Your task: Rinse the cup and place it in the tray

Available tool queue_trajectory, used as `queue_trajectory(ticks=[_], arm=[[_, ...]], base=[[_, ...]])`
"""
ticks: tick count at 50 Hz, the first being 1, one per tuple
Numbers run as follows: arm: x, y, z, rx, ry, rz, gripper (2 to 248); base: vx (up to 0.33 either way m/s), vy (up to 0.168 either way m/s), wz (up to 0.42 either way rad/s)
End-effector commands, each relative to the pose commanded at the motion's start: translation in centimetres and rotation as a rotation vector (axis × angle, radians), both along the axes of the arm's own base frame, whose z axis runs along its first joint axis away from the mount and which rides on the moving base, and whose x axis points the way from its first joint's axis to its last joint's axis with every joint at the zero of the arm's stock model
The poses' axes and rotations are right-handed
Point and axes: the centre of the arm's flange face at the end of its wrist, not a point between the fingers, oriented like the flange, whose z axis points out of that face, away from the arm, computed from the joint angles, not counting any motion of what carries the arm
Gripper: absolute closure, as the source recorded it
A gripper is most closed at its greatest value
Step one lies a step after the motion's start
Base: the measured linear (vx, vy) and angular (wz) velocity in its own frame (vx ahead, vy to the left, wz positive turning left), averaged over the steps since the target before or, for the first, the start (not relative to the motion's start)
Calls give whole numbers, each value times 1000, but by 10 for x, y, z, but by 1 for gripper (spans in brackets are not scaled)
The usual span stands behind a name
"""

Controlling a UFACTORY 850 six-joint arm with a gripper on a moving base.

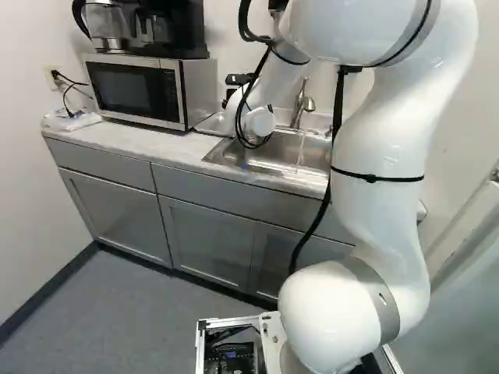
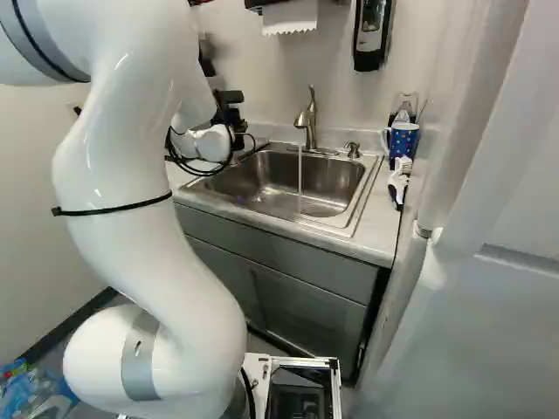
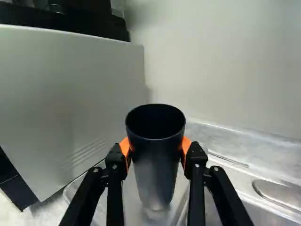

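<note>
In the right base view, the black body of my gripper (image 2: pixel 229 112) shows past the arm, left of the faucet; its fingertips and the cup are hidden there. In the wrist view my gripper (image 3: pixel 156 151) is shut on a dark cup (image 3: pixel 155 165), an orange pad against each side. The cup's mouth faces up, and its lower end is over or in the clear tray (image 3: pixel 70 192); whether they touch I cannot tell. A bit of the tray (image 1: pixel 209 126) also appears beside the microwave in the left base view.
Water runs from the faucet (image 2: pixel 307 122) into the steel sink (image 2: pixel 262 179). Close beside the cup stands the microwave (image 3: pixel 70 103), with the wall behind. A blue mug (image 2: pixel 403 140) and a white brush-like item (image 2: pixel 399 179) sit right of the sink.
</note>
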Motion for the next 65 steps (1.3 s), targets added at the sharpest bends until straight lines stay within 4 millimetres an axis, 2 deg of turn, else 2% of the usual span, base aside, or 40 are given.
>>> queue_trajectory(ticks=[6,65], arm=[[5,2,-4,-1,3,1,127],[5,3,-10,-28,70,17,127]], base=[[0,0,0],[0,0,0]])
